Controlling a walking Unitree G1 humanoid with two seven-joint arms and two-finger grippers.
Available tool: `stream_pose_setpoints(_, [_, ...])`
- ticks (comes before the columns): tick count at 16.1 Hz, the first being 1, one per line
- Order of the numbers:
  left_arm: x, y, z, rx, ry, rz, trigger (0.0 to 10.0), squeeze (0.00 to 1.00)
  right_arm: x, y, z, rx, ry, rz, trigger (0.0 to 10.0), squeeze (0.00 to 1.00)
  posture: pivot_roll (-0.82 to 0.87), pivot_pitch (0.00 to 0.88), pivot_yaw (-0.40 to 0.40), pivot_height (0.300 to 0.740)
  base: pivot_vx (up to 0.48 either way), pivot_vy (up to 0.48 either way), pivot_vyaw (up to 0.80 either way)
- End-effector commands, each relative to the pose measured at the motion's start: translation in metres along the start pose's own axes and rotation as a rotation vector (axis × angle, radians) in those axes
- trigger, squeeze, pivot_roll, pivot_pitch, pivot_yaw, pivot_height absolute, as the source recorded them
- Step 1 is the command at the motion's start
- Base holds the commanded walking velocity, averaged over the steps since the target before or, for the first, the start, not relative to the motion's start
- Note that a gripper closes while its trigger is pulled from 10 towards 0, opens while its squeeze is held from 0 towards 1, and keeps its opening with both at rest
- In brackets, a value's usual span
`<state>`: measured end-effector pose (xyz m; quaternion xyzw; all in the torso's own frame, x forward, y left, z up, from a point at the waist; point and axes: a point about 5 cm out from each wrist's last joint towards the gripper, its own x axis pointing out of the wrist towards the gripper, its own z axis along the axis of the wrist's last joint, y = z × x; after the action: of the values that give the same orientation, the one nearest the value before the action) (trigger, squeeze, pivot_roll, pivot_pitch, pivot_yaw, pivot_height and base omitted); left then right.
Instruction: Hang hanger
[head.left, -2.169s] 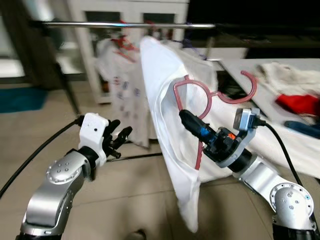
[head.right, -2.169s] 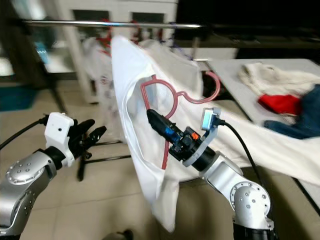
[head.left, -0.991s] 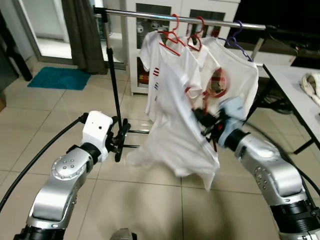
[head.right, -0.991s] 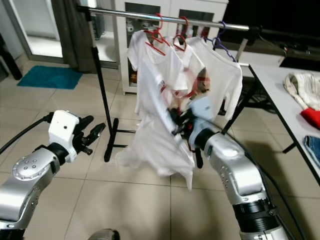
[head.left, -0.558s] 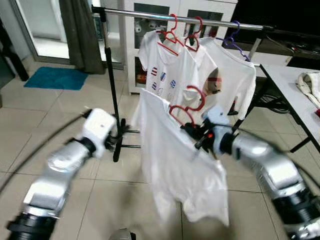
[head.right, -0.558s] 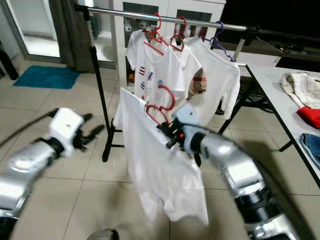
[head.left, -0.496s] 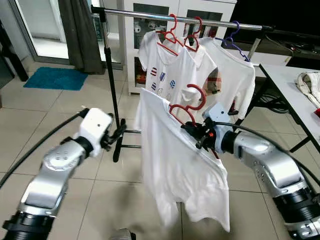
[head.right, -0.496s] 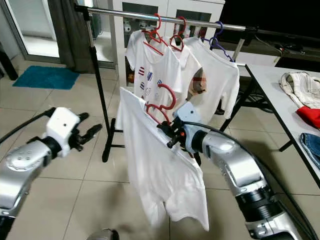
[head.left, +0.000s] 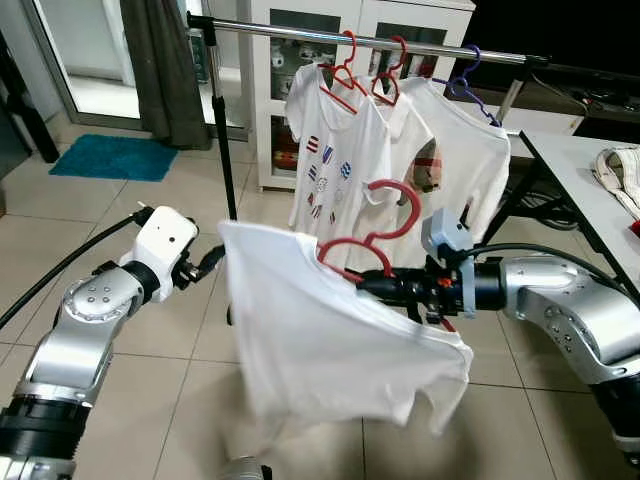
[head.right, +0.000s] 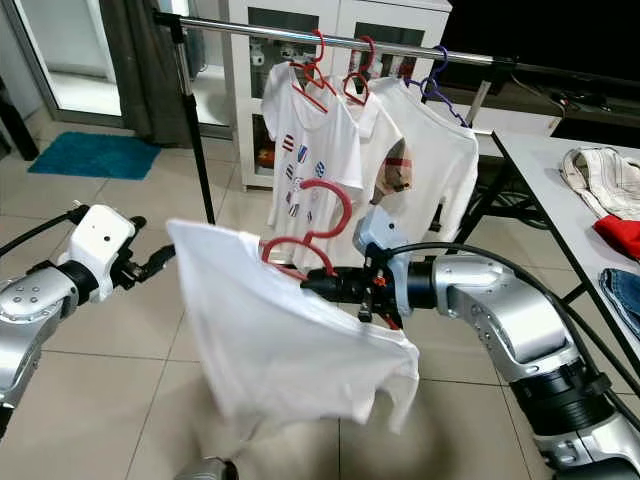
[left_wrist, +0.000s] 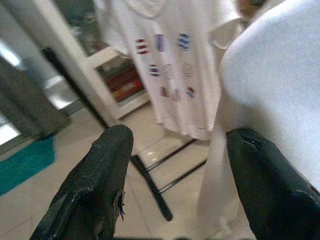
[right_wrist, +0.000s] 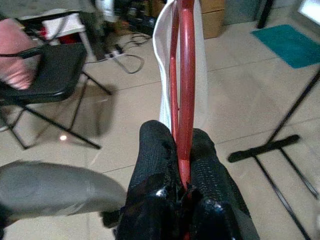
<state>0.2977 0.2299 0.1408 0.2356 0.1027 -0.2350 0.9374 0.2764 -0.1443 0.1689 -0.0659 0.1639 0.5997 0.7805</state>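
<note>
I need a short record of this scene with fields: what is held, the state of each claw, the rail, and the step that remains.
held: red hanger carrying a white shirt
right claw: shut on the hanger's lower bar
left claw: open, beside the shirt's edge, holding nothing
rail: three shirts hanging already, on two red hangers and one purple hanger
remains: hook not yet on the rail
</note>
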Motion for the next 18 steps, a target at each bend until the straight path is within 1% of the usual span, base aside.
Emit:
stream_pose_setpoints(1, [-0.002,0.000,0.005,0.026,-0.034,-0.115,10.0,0.00,-0.008,0.000,0.016,-0.052,-0.022,0.033,10.0,0.00,-0.01,0.000,-0.052,0.740,0.000,0.000,0.00])
stream_pose_setpoints(2, [-0.003,0.000,0.005,0.025,-0.037,-0.137,10.0,0.00,-0.009,0.000,0.016,-0.052,-0.021,0.037,10.0,0.00,-0.01,0.000,-0.050,0.740,0.000,0.000,0.00])
stream_pose_setpoints(3, [-0.012,-0.006,0.006,-0.003,-0.066,-0.291,10.0,0.00,-0.011,0.000,0.018,-0.059,-0.012,0.059,10.0,0.00,-0.01,0.000,-0.044,0.740,0.000,0.000,0.00])
stream_pose_setpoints(4, [-0.016,-0.007,0.006,-0.008,-0.071,-0.340,10.0,0.00,-0.011,0.001,0.018,-0.062,-0.009,0.066,10.0,0.00,-0.01,0.000,-0.044,0.740,0.000,0.000,0.00])
stream_pose_setpoints(5, [-0.025,-0.004,0.005,-0.005,-0.057,-0.386,10.0,0.00,-0.013,0.001,0.019,-0.067,-0.005,0.079,10.0,0.00,-0.02,0.000,-0.039,0.740,0.000,0.000,0.00])
stream_pose_setpoints(7, [-0.042,0.010,0.004,-0.013,-0.058,-0.427,10.0,0.00,-0.015,0.001,0.021,-0.078,-0.003,0.103,10.0,0.00,-0.02,0.000,-0.037,0.740,0.000,0.000,0.00])
stream_pose_setpoints(8, [-0.047,0.013,0.003,-0.027,-0.048,-0.471,10.0,0.00,-0.015,0.001,0.022,-0.083,-0.005,0.115,10.0,0.00,-0.02,0.000,-0.036,0.740,0.000,0.000,0.00])
stream_pose_setpoints(9, [-0.049,0.016,0.000,-0.024,-0.024,-0.493,10.0,0.00,-0.015,0.001,0.023,-0.088,-0.008,0.127,10.0,0.00,-0.02,0.000,-0.037,0.740,0.000,0.000,0.00])
stream_pose_setpoints(10, [-0.045,0.019,-0.001,-0.021,-0.026,-0.487,5.5,0.00,-0.015,0.001,0.024,-0.091,-0.014,0.141,10.0,0.00,-0.02,0.000,-0.033,0.740,0.000,0.000,0.00])
stream_pose_setpoints(11, [-0.044,0.020,-0.001,-0.025,-0.033,-0.489,5.5,0.00,-0.015,0.002,0.024,-0.091,-0.015,0.145,10.0,0.00,-0.02,0.000,-0.033,0.740,0.000,0.000,0.00])
stream_pose_setpoints(12, [-0.042,0.019,0.001,-0.054,-0.049,-0.519,0.0,0.00,-0.015,0.003,0.024,-0.089,-0.020,0.153,10.0,0.00,-0.03,0.000,-0.026,0.740,0.000,0.000,0.00])
stream_pose_setpoints(14, [-0.039,0.016,-0.001,-0.070,-0.024,-0.565,0.0,0.00,-0.015,0.006,0.024,-0.087,-0.029,0.164,10.0,0.00,-0.03,0.000,-0.019,0.740,0.000,0.000,0.00])
stream_pose_setpoints(18, [-0.035,0.020,-0.004,-0.087,-0.020,-0.577,0.0,0.00,-0.012,0.009,0.025,-0.079,-0.060,0.174,10.0,0.00,-0.04,0.000,-0.002,0.740,0.000,0.000,0.00])
